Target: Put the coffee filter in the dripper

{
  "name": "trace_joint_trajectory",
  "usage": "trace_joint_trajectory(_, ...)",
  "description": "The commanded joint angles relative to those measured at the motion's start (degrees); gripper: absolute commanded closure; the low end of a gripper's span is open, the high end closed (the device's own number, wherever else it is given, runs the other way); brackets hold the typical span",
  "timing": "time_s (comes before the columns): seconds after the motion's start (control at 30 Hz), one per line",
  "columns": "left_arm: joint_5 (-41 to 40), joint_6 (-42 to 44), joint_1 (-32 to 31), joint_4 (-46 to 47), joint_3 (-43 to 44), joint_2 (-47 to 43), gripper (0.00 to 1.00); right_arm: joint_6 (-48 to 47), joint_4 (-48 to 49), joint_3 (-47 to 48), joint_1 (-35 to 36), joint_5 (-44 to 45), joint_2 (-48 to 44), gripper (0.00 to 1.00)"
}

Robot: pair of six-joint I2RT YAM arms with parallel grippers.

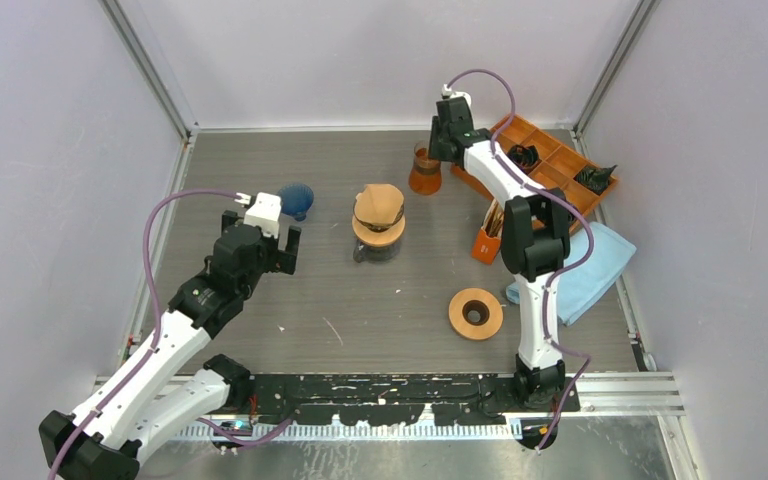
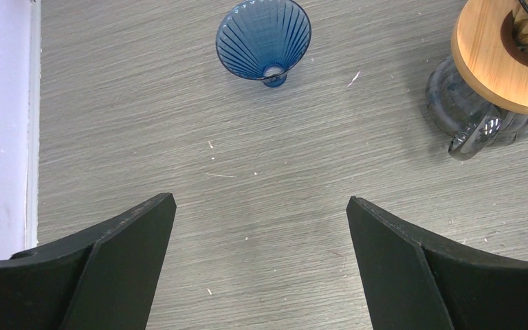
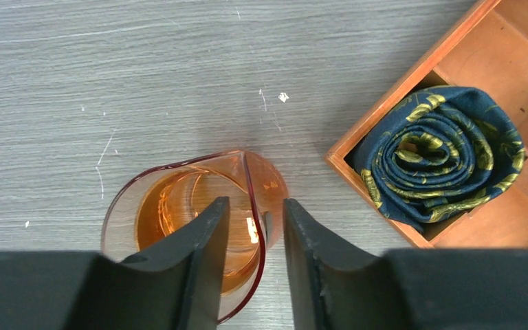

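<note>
The left gripper (image 2: pixel 260 199) hangs over bare table (image 2: pixel 282 158) with its fingers (image 2: pixel 110 261) spread wide, holding and touching nothing. A blue ribbed glass cone (image 2: pixel 263 38) stands upright well ahead of them. Further right, near the middle of the table, the coffee filter (image 1: pixel 378 205) sits as a brown paper cone on the wooden collar (image 2: pixel 488 62) of a glass carafe (image 2: pixel 467 113). It is apart from both pairs of fingers, ahead and to the right of the left ones. Beyond it to the right, the right gripper (image 3: pixel 256 203) is down at the amber glass dripper (image 3: pixel 179 199). Its fingers (image 3: pixel 199 261) are drawn close and straddle the dripper's wall, one inside the bowl and one outside. Whether they press the glass cannot be told. Just right of the dripper stands a wooden tray (image 3: pixel 388 103) with a rolled dark blue cloth (image 3: pixel 440 151) in its nearest compartment.
</note>
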Motion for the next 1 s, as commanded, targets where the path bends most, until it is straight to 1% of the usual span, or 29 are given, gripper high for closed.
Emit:
trace_joint_trajectory(0.0,-0.96,1.16,0.23,1.34,0.62,-1.05,0.01,-1.05,0.31,3.08,-0.34,0.62,-0.27,0.64)
trace_joint_trajectory(0.03,-1.03,1.20,0.15,1.33,0.62,-1.05,0.01,-1.14,0.21,3.15,-0.34,0.51,-0.46,0.67)
trace_joint_trajectory(0.1,-1.13,1.21,0.21,1.29,0.62,-1.09,0.01,-1.44,-0.14,3.07,-0.34,0.37,-1.12,0.77)
trace_joint_trajectory(0.27,-1.28,1.30,0.23,1.21,0.58,-1.61,0.01,-3.22,-1.49,2.42,-0.33,1.01,-4.41,0.93)
trace_joint_trajectory(0.37,-1.42,1.33,0.23,1.23,0.54,-1.96,0.01,-4.13,-2.39,1.05,-0.34,0.97,-7.32,0.99)
trace_joint_trajectory(0.5,-1.56,1.30,0.23,1.15,0.54,-2.41,0.01,-5.18,-3.85,-2.13,-0.34,0.99,-12.54,0.99)
trace_joint_trajectory(0.53,-1.62,1.30,0.27,1.11,0.51,-2.51,0.01,-5.36,-4.05,-3.38,-0.34,2.72,-13.93,0.99)
trace_joint_trajectory(0.67,-1.64,1.13,0.25,1.15,0.54,-3.09,0.01,-5.67,-5.13,-9.19,-0.26,2.38,-20.37,1.00)
trace_joint_trajectory(0.77,-1.64,1.12,0.32,1.23,0.46,-3.41,0.01,-5.56,-6.32,-14.50,-0.18,2.09,-26.26,0.99)
trace_joint_trajectory(0.8,-1.67,1.12,0.32,1.19,0.49,-3.44,0.01,-5.36,-6.52,-16.50,-0.09,-0.02,-27.51,0.99)
trace_joint_trajectory(0.97,-1.78,1.04,0.32,1.12,0.45,-3.73,0.01,-4.20,-7.17,-26.27,0.81,-1.88,-38.51,1.00)
